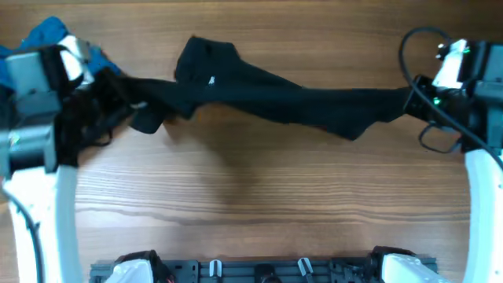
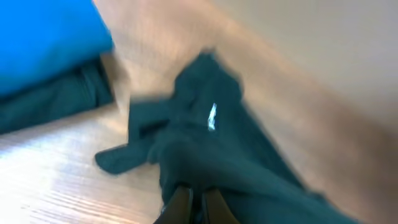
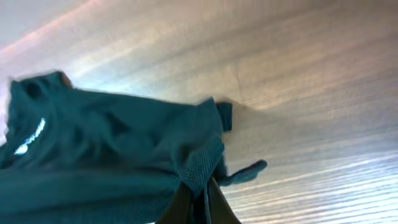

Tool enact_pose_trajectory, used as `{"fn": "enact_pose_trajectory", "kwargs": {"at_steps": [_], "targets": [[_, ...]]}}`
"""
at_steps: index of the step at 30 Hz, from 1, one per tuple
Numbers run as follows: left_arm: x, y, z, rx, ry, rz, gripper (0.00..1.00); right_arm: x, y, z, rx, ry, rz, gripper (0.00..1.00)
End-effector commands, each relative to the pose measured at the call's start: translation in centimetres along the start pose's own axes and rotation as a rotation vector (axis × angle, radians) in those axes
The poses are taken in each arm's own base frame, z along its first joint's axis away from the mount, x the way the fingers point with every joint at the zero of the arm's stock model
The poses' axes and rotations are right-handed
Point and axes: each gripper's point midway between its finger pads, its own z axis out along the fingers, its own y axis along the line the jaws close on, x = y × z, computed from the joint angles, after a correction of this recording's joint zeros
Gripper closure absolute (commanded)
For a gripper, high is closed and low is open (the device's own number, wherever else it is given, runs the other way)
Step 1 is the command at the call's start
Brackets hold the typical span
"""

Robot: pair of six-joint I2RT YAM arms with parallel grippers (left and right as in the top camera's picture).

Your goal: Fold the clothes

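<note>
overhead: clothes point(image 1: 299, 102) pulled out in 1 long band across the table point(image 1: 251, 204); long axis runs arm to arm, so neither arm is nearer; both grip spots hidden under arm hardware; blue garment point(image 1: 43, 33) behind the left arm
left wrist: left fingers point(image 2: 196, 208) clamped on a bunch of black fabric; cloth runs away ahead of them; white logo point(image 2: 211, 116) is just a blur
right wrist: right fingers point(image 3: 200, 202) pinched shut on the other end; fabric spreads off to the view's left; can't tell hem from sleeve

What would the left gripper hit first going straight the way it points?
The black soft-fabric garment bunched ahead, which the left gripper seems shut on; wooden table likely beyond.
</note>
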Motion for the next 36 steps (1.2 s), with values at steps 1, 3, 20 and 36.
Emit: {"fn": "enact_pose_trajectory", "kwargs": {"at_steps": [1,3,20,36], "targets": [[-2.7,-2.6,-5.4,0.166,-0.164,-0.01,0.96,-2.9,-0.1,-5.5,0.012,-0.159,-0.053,0.96],[-3.1,-3.9,-8.0,0.218,-0.246,0.027,0.96,-4.1,0.3,-9.1,0.01,-0.259,-0.059,0.96],[-13.9,-11.0,4.9,0.462,-0.458,0.142,0.96,-19.1,4.6,-0.6,-0.233,-0.485,-0.221,0.96],[0.2,-4.0,16.6,0.186,0.245,0.102,0.96,-9.0,-6.9,10.0,0.212,0.054,-0.064,0.96]]}}
